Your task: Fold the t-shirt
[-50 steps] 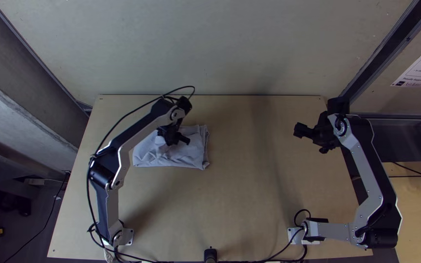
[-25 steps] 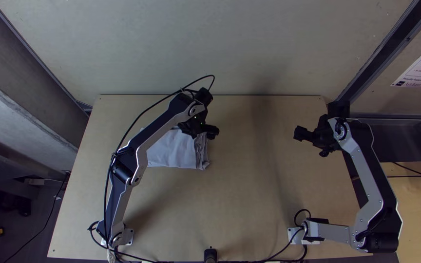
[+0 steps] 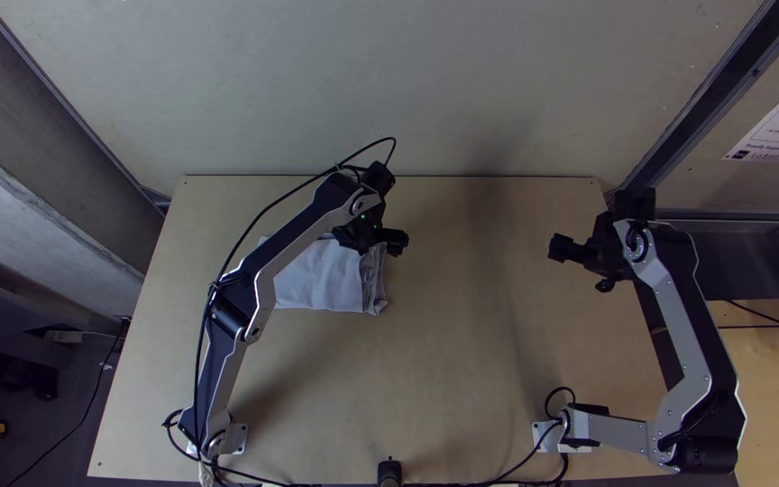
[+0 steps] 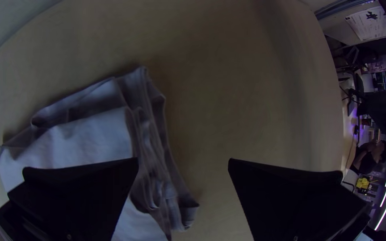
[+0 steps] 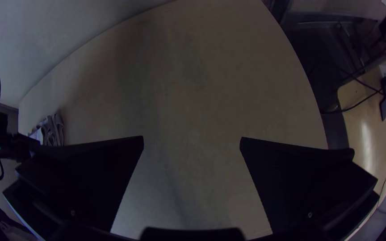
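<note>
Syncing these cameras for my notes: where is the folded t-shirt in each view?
Top view: t-shirt on the table, left of centre.
Left wrist view: close, partly behind the left claw.
Right wrist view: far off, beside the left claw.
Shared landmark: the table.

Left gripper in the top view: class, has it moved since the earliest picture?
Yes. The left gripper has moved rightward in that view, nearer the right edge of the table.
</note>
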`<state>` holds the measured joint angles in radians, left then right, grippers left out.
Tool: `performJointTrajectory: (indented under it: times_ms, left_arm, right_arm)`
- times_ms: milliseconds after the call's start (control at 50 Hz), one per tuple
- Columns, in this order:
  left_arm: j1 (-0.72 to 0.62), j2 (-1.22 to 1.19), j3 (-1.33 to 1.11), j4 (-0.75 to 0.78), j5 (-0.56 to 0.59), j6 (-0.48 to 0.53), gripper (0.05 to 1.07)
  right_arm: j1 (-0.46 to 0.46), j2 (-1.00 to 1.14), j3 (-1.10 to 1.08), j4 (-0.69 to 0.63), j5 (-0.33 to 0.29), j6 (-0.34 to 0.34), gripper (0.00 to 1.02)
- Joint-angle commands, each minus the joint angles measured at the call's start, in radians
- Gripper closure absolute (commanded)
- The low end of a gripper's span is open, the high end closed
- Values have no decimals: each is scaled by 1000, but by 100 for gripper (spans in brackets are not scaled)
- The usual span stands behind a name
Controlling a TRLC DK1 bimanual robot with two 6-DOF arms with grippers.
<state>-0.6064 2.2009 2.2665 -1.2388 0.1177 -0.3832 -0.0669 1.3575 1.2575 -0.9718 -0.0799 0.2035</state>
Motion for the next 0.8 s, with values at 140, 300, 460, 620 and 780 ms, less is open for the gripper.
performJointTrajectory:
  times_ms: [140, 300, 460, 620, 780]
  left_arm:
    - [137, -187, -15, 4, -53, 93, 10]
    - [247, -305, -25, 6, -102, 152, 10]
    - [362, -429, -61, 12, -102, 230, 10]
    - [482, -569, -119, 53, -102, 310, 10]
    - [599, -690, -177, 94, -102, 363, 10]
  right_arm:
    - [-10, -26, 111, 56, -4, -101, 3]
    - [3, -35, 217, 85, -4, -141, 3]
    - [44, -41, 341, 120, 39, -139, 3]
    - [105, -69, 424, 179, 109, -154, 3]
    - [154, -140, 419, 289, 117, -217, 4]
